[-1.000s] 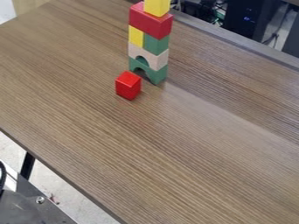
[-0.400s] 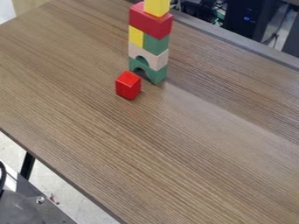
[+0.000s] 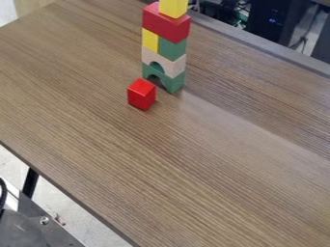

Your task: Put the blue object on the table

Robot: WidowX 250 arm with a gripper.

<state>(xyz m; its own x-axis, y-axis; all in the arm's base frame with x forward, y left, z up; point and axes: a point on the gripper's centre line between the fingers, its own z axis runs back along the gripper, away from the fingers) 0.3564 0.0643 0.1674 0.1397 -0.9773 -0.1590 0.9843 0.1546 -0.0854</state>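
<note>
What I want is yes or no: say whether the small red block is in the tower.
No, the small red block stands on the table, in front of the tower.

We see soft, fairly bright light over the wood-grain tabletop [image 3: 97, 120]. A hazy pale sheen runs diagonally from near the foot of the block tower [image 3: 172, 47], with a darker band along its far side. We find the red cube [image 3: 136, 96] brightest on top, one side shaded. Blue lights glow on the dark computer case [image 3: 270, 29].
</note>
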